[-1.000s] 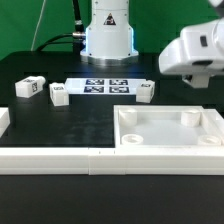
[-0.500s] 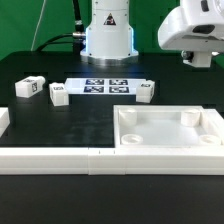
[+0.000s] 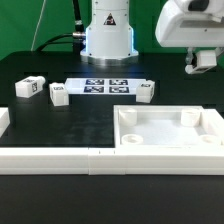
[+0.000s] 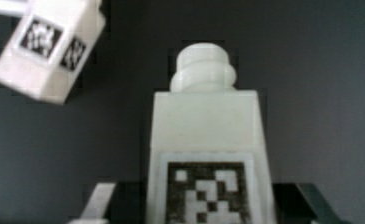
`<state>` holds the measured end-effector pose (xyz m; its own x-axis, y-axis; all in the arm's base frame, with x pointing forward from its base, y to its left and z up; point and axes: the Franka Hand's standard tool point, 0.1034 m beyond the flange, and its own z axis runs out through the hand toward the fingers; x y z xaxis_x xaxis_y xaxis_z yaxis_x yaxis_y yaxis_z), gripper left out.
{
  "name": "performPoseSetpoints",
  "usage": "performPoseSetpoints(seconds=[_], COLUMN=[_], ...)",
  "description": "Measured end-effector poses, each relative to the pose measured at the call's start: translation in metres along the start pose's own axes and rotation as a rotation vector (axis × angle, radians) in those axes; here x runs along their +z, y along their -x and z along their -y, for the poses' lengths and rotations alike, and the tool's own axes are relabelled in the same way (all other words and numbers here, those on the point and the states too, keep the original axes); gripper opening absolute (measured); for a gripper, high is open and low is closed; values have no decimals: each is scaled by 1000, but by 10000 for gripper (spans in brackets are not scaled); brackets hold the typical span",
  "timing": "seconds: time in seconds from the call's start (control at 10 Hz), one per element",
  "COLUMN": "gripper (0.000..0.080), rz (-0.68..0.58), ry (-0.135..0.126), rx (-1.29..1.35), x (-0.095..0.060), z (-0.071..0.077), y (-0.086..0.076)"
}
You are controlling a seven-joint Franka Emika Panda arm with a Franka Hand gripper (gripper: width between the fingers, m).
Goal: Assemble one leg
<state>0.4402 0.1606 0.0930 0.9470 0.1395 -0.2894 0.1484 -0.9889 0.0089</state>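
In the wrist view my gripper point(image 4: 200, 203) is shut on a white leg point(image 4: 205, 120), a block with a knobbed tip and a black-and-white tag face between the dark fingers point(image 4: 101, 200). A second tagged leg point(image 4: 47, 50) lies on the black table beyond it. In the exterior view the gripper point(image 3: 203, 62) hangs high at that view's right, above the large white tray-like piece point(image 3: 170, 148); the held leg is visible there. Three other legs point(image 3: 27, 87), point(image 3: 58, 95), point(image 3: 146, 91) lie on the table.
The marker board point(image 3: 100, 85) lies flat between the loose legs. The robot base point(image 3: 108, 35) stands at the back. A long white rail point(image 3: 50, 158) runs along the front, with a short white block point(image 3: 4, 120) at the exterior view's left edge.
The gripper has risen and shifted slightly toward the exterior view's right. The parts on the table have not moved.
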Motion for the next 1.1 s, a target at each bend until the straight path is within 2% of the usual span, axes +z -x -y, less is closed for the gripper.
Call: performPoseSetpoints(seconds=[0.1, 0.2, 0.6, 0.7, 0.9, 1.1], gripper=[290, 290, 290, 290, 290, 290], rz=[-62, -178, -519, -524, -542, -546], ry=[-7, -20, -71, -61, -40, -10], rx=[-20, -42, -48, -72, -113, -174], x=[-5, -11, -11, -10, -18, -30], z=[-4, -7, 0, -5, -20, -38], y=[-3, -12, -14, -15, -27, -47])
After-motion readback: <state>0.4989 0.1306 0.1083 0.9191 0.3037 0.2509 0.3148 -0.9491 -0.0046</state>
